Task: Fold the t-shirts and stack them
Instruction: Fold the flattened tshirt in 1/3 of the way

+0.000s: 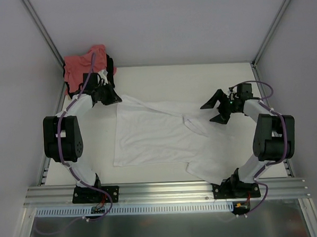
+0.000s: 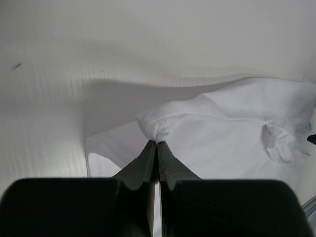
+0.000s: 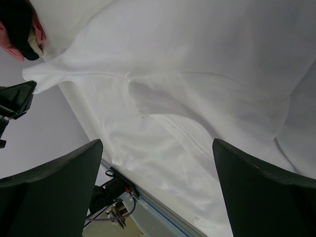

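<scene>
**White tee spread flat, 1 corner pinched at the left**

A white table sits boxed in by pale grey walls, with an aluminium rail along its near edge where the 2 arms are bolted.

In the far left corner lies a crumpled heap: a salmon-pink t-shirt with a black t-shirt bunched against its right side. Just in front of the heap, the left gripper is clamped tight on the far left corner of the white t-shirt. In the left wrist view, the 2 dark fingers meet with a small wad of white cloth nipped at their tips, lifted a little off the table.

From that corner the white t-shirt spreads across the middle of the table, mostly flat, with creases running diagonally toward the right. Its right part is rumpled, and a loose flap reaches the near edge beside the right arm's base.

At the right, the right gripper hangs over the shirt's right part, jaws spread wide and grasping nothing. Its wrist view looks down between both fingers onto wrinkled white cloth.
</scene>
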Tool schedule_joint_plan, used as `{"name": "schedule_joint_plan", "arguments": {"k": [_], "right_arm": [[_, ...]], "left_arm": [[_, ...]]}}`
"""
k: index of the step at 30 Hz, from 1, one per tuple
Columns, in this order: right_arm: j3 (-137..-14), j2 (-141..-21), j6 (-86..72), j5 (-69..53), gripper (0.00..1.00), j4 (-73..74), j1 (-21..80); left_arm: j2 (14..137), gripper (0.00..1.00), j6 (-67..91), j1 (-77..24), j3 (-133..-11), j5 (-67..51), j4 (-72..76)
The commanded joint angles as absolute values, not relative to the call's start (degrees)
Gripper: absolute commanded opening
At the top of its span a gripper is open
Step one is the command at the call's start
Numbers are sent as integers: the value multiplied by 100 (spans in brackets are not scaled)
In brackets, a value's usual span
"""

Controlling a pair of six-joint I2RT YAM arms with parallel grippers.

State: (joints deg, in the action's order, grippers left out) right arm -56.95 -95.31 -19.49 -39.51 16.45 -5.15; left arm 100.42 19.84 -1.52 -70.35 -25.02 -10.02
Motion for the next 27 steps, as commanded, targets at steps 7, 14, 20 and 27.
{"name": "schedule_joint_plan", "arguments": {"k": [7, 14, 20, 27], "right_arm": [[-5836, -9255, -1898, -4043, 99, 1749, -554], [-5810, -9237, -1820, -4017, 100, 1819, -571], [-5862, -9264, -1749, -4008, 99, 1907, -606], [-5889, -9334, -1714, -3999, 100, 1934, -659]], "left_arm": [[10054, 6, 1732, -176, -7031, -2496, -1160], [10318, 57, 1863, -167, -7137, -2461, -1099], [10731, 53, 1942, -132, -7549, -2549, -1107], [10986, 50, 1943, -132, -7743, -2374, -1406]]}}
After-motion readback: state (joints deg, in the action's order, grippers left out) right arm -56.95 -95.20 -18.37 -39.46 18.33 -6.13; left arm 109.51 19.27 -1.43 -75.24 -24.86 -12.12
